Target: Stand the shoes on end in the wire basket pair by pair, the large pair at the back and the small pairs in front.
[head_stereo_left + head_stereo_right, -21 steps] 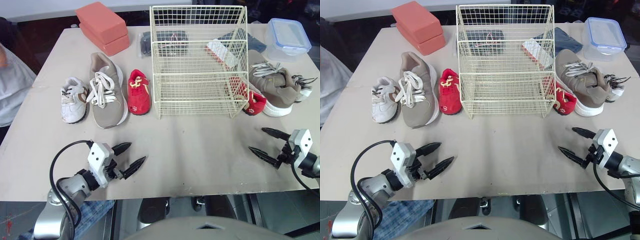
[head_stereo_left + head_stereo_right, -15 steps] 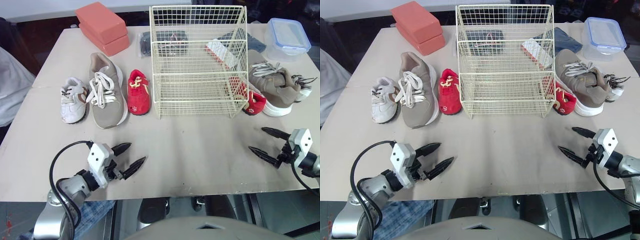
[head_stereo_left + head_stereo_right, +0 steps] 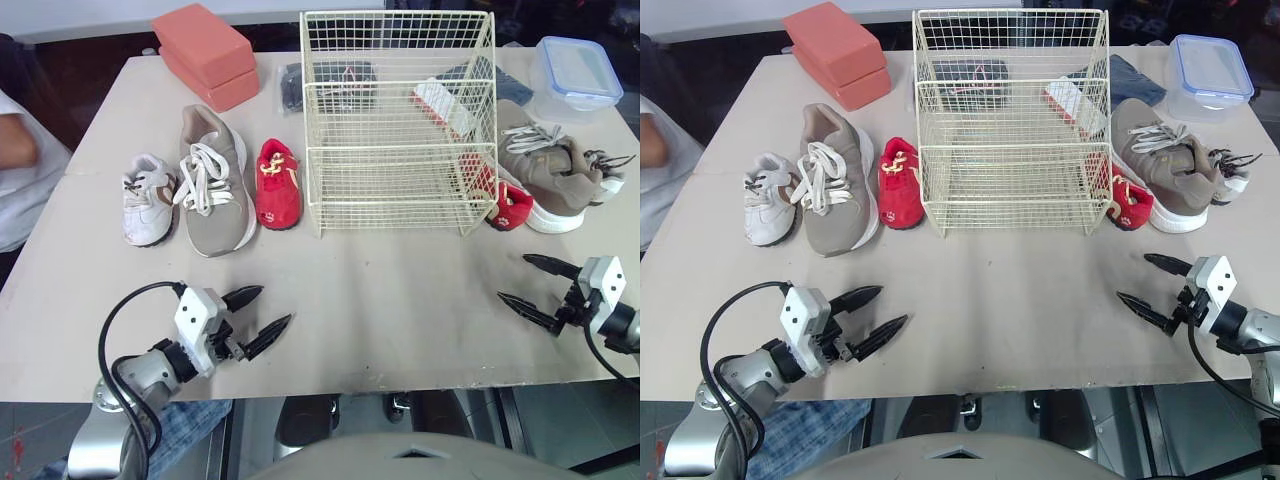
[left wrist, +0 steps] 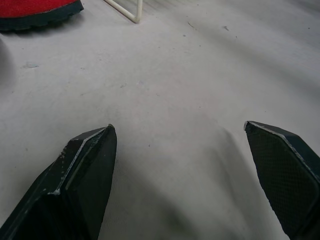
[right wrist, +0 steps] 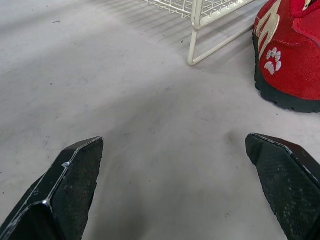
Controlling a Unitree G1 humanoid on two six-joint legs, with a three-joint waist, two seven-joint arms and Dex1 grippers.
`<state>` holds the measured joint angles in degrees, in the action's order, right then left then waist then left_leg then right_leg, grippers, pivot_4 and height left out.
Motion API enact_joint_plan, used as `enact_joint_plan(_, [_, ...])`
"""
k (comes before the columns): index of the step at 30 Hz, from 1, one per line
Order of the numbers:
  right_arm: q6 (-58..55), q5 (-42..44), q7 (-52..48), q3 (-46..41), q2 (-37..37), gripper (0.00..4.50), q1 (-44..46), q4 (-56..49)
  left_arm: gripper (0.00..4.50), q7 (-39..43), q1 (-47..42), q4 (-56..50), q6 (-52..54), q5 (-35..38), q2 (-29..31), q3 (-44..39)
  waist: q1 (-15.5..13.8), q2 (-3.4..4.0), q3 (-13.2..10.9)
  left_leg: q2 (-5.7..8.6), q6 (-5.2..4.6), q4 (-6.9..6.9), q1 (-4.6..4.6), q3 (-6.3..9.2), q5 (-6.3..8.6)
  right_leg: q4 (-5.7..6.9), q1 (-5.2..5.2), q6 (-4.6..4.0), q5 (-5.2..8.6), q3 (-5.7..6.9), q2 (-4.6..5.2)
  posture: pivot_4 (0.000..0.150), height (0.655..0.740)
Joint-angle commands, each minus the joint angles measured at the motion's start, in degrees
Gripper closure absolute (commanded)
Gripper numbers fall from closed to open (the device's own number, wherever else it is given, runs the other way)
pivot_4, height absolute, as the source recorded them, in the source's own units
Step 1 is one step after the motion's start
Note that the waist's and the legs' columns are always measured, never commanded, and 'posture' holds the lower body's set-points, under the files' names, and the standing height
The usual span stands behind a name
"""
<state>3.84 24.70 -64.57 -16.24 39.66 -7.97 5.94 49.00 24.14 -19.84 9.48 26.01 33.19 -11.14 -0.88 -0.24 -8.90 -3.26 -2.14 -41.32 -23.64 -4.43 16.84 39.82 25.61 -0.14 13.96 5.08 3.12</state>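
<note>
Hovering low over the near edge of the worktop [image 3: 400,290], apart from every shoe: left gripper [image 3: 272,305] at 7 o'clock, right gripper [image 3: 513,278] at 4 o'clock, fingers [image 4: 82,175] on both spread wide and empty. Standing bare at 12 o'clock, the wire basket [image 3: 400,120], with no shoe inside, so task judged unstarted. Lying soles-down in a row at 10 o'clock: white small shoe [image 3: 146,198], large tan shoe [image 3: 212,180], red small shoe [image 3: 277,184], the last just beside the basket's left front leg. Lying at 2 o'clock: second red shoe [image 3: 507,203], tucked against the basket's right front corner, second tan shoe [image 3: 555,170] just beside it, and a white-soled shoe [image 3: 610,185] half hidden behind that, probably the white one's mate. Likely trouble from here: loading a small pair first and blocking the back row meant for the tan pair; mismatching mates, given each pair split across both sides; shoving the probably light basket while reaching for either red shoe so close to its wire; catching loose laces [image 3: 203,165] on the mesh, or pinching laces alone and dropping the shoe; disturbing a neighbour in the tight left row; soft uppers slumping once stood on end without a wall or mate for support.
</note>
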Motion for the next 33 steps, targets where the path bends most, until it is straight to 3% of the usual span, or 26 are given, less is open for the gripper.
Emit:
enact_joint_plan(1, [-0.6,3.8,0.9,-4.6,0.4,0.0,1.3,-0.5,0.09,1.6,-1.8,-2.4,1.4,2.1,1.1,0.4,-0.1,-0.02,0.0,0.0,0.0,0.0,-0.01,0.0,0.0,0.0,0.0,0.0,0.0,0.01,0.0,0.15,0.686])
enact_joint_plan(7, [-5.3,12.1,8.0,-11.6,-2.3,0.0,6.7,-2.4,0.09,4.1,-9.3,-9.0,8.4,12.0,3.9,-0.6,-0.1,-0.19,-0.1,0.0,0.0,-0.02,-0.05,0.05,0.0,0.01,0.0,0.02,-0.02,0.04,-0.01,0.15,0.686])
enact_joint_plan(15, [-7.9,12.3,18.7,-14.6,-3.3,0.0,13.6,-0.7,0.09,2.7,-19.6,-17.1,16.7,23.0,7.8,-1.0,0.0,-0.19,-0.1,0.01,0.02,-0.01,-0.07,0.01,-0.02,0.0,0.01,0.22,-0.15,-0.02,-0.02,0.15,0.686])
enact_joint_plan(24, [-13.6,6.8,26.0,-11.0,-1.2,0.0,18.2,4.7,0.09,-1.7,-32.9,-21.7,24.0,27.2,12.8,0.6,0.0,-0.18,-0.1,0.05,0.07,-0.01,-0.05,0.03,-0.06,0.02,-0.02,0.23,-0.16,-0.04,-0.06,0.15,0.686])
enact_joint_plan(33, [-17.4,6.0,25.7,-10.1,-1.2,0.0,22.8,10.6,0.09,-1.2,-37.5,-21.6,26.8,27.3,15.3,1.4,0.1,-0.18,-0.2,0.07,0.34,-0.01,-0.02,-0.02,-0.22,0.02,-0.02,0.24,-0.16,-0.12,-0.1,0.15,0.686])
